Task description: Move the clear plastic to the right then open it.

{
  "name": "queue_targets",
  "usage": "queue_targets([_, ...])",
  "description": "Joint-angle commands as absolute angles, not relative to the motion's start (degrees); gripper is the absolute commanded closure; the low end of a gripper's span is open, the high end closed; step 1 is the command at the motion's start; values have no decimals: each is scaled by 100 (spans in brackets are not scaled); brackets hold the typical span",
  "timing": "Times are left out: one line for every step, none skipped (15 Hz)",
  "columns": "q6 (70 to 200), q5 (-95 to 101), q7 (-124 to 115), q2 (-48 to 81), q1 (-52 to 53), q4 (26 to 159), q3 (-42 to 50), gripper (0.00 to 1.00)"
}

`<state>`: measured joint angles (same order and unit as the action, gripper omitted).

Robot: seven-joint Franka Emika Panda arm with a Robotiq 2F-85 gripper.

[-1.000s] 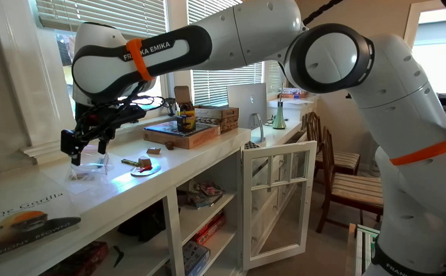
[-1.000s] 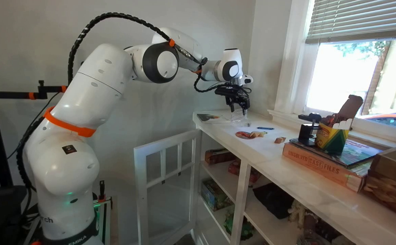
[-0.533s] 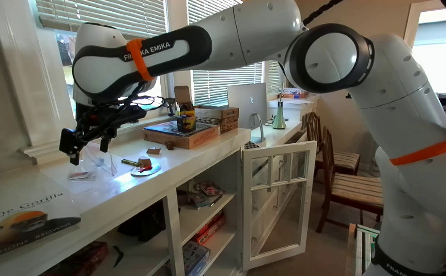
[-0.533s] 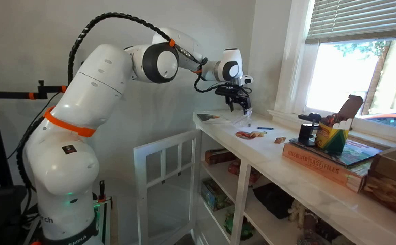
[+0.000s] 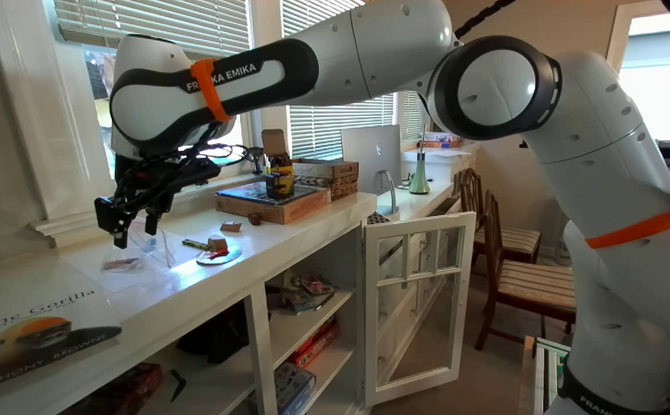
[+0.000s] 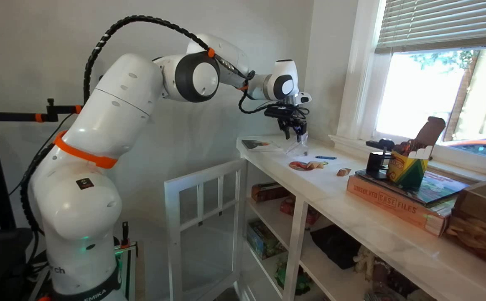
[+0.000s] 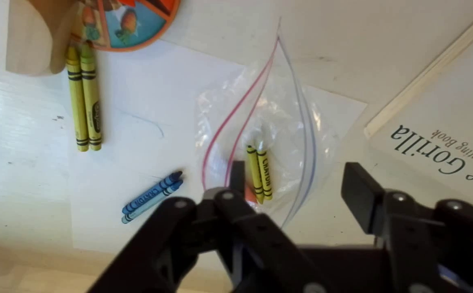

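The clear plastic (image 7: 285, 106) is a see-through zip bag lying on white paper, its mouth parted between a pink-lined edge and a blue-lined edge. Two yellow crayons (image 7: 260, 175) show within its outline, beside an orange bit partly covered by a finger. My gripper (image 7: 297, 179) is open above the bag. One finger overlaps the bag between the pink line and the crayons; the opposite finger is beyond the blue edge. Whether either touches the plastic, I cannot tell. In both exterior views the gripper (image 5: 136, 233) hangs just over the faint bag (image 6: 298, 147).
A gorilla book (image 5: 41, 328) lies beside the paper. Yellow-green crayons (image 7: 83, 97), blue crayons (image 7: 153, 197), a wooden piece (image 7: 29, 44) and a round picture disc (image 7: 138, 24) are scattered nearby. Farther along stands an orange box (image 6: 393, 205). The cabinet door (image 5: 372, 323) is swung outward.
The fingers spread slightly, then drew a little closer together. The bag, earlier bunched near the fingers, now has one side flared out. The gripper stayed in place.
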<state>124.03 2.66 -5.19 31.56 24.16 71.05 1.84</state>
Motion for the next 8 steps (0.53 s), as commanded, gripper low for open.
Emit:
queue_targets([12521,139,-406,3077,2343,7267,118,66])
queue_targets([12575,64,-370,3066,2315,7273,73,73])
queue_targets([12613,68,-371,3067,2316,7272,66,82])
queue_targets([12631,65,-372,3071,2315,7267,59,89])
queue_targets([12641,69,-378,3072,2318,7269,57,98])
queue_targets([12650,68,-373,3066,2317,7274,48,100])
queue_targets([12656,78,-377,3065,2320,7270,44,100])
queue_targets([12659,97,-386,3064,2326,7268,48,100])
